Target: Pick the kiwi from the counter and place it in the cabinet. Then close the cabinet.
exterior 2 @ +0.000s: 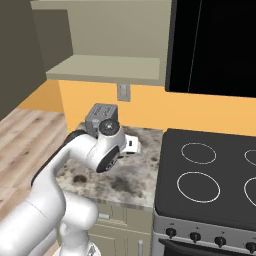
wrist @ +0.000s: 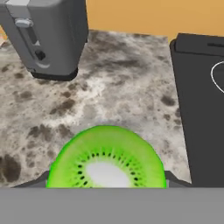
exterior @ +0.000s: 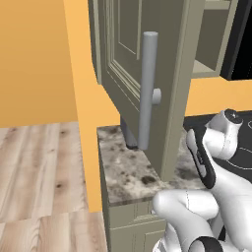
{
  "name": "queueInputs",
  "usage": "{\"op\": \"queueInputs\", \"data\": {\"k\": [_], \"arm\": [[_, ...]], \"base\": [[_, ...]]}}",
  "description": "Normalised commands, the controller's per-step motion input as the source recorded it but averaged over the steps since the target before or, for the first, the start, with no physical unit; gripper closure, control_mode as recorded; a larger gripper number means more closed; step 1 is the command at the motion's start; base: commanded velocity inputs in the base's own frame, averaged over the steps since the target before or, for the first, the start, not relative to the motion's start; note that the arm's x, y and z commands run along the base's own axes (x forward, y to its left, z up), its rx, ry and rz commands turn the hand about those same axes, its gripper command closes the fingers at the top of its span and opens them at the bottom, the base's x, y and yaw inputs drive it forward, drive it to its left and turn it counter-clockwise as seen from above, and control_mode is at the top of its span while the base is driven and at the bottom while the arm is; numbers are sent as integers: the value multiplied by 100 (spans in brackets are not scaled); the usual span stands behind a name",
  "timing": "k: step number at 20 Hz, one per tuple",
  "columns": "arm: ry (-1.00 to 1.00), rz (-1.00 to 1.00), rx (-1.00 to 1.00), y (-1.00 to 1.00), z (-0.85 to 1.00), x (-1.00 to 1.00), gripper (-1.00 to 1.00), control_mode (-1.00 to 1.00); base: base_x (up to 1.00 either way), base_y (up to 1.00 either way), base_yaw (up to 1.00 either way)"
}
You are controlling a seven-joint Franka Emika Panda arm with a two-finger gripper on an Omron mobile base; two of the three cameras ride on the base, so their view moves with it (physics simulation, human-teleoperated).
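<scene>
Arm pose: the white arm rises from the lower left of the right base view, bends at a dark elbow joint, and ends over the counter (exterior 2: 107, 182) at centre left; the gripper (exterior 2: 131, 145) points down toward the counter.
Gripper state: in the hand view the kiwi (wrist: 106, 159) sits low centre between two dark finger tips (wrist: 175, 180) at its lower flanks; the tips appear to pinch it, though contact is cut off by the frame bottom.
Kiwi location: held above the speckled counter, its cut green face with white core and dark seeds turned to the camera.
Hand view, farther: grey toaster (wrist: 46, 37) at upper left, stovetop edge at right, orange wall along the top.
Right base view adds: the open cabinet (exterior 2: 107, 67) interior at upper left, and an outlet (exterior 2: 123, 92) beneath it.
Left base view adds: the cabinet door (exterior: 142, 74) swung open in the upper centre, with its bar handle (exterior: 146, 91) upright.
</scene>
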Motion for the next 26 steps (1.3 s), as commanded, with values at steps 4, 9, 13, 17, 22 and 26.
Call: {"op": "queueInputs", "data": {"k": [4, 9, 13, 17, 22, 26], "arm": [[-9, 2, 0, 10, 100, -14, 100, -100], [-16, 2, 0, 0, 100, 0, 100, -100], [-8, 0, 0, 0, 100, 3, 100, -100], [-5, 0, 0, 3, 99, 18, 100, -100], [-2, 0, 0, 3, 95, 15, 100, -100], [-5, 0, 0, 4, 62, 26, 100, -100]], "base": [[0, 0, 0], [0, 0, 0], [0, 0, 0], [0, 0, 0], [0, 0, 0], [0, 0, 0]]}}
